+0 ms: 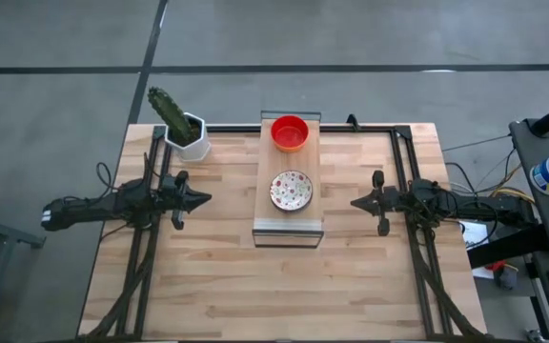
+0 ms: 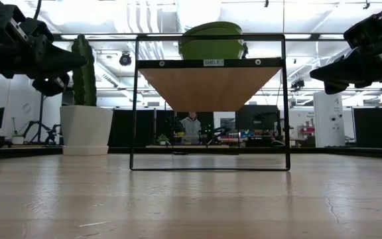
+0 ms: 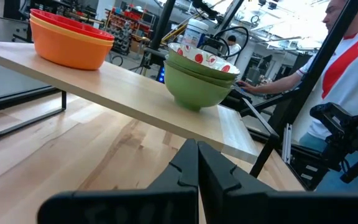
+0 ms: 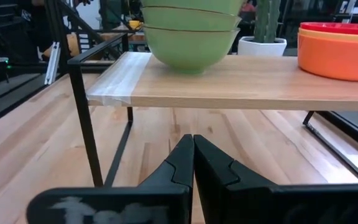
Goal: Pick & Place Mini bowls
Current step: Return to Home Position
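Two stacks of mini bowls stand on a raised wooden shelf (image 1: 290,227) in the table's middle. At the far end is a red bowl nested in orange ones (image 1: 290,133) (image 3: 67,40) (image 4: 340,50). Nearer is a stack with a white floral inside and green outsides (image 1: 291,191) (image 3: 201,74) (image 4: 191,31) (image 2: 211,41). My left gripper (image 1: 203,199) (image 3: 197,148) (image 2: 83,61) hovers left of the shelf, shut and pointing at it. My right gripper (image 1: 355,202) (image 4: 192,140) (image 2: 314,72) hovers right of the shelf, shut and pointing at it. Neither touches anything.
A white pot with a green cactus (image 1: 187,131) (image 2: 85,126) (image 4: 263,43) stands at the table's far left, beside the table's black frame (image 2: 134,106). A person in a red and white shirt (image 3: 353,68) stands beyond the right edge. Bare wood lies under and in front of the shelf.
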`<state>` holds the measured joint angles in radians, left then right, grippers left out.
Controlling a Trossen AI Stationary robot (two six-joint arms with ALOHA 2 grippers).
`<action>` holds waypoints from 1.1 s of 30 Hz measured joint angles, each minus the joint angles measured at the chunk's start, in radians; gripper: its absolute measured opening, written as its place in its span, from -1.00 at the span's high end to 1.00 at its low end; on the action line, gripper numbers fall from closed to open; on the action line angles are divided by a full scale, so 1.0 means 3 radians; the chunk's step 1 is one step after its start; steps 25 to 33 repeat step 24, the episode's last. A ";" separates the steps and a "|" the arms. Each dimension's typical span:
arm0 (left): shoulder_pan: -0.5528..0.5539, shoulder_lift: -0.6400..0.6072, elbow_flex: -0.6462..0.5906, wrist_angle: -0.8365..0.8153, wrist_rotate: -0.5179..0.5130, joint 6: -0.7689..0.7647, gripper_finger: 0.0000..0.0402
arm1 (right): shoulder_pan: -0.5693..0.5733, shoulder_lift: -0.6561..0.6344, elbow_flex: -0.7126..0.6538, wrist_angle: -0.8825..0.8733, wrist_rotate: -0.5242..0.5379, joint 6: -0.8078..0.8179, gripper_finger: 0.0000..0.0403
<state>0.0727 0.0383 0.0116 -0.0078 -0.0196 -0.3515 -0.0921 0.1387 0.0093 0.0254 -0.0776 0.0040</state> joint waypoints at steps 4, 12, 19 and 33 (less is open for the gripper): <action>-0.0001 0.0000 0.0000 0.0000 0.0000 0.0000 1.00 | 0.0000 0.0000 0.0000 -0.0001 0.0000 -0.0021 0.96; 0.0000 0.0000 0.0000 -0.0001 0.0000 0.0000 1.00 | 0.0000 0.0000 0.0000 -0.0001 0.0000 -0.0018 0.96; -0.0001 0.0000 0.0000 -0.0001 0.0000 0.0000 1.00 | 0.0000 0.0000 0.0001 -0.0001 0.0000 0.0012 0.96; 0.0000 0.0000 0.0000 -0.0001 0.0000 0.0000 1.00 | 0.0000 0.0000 0.0001 0.0000 0.0000 -0.0023 0.96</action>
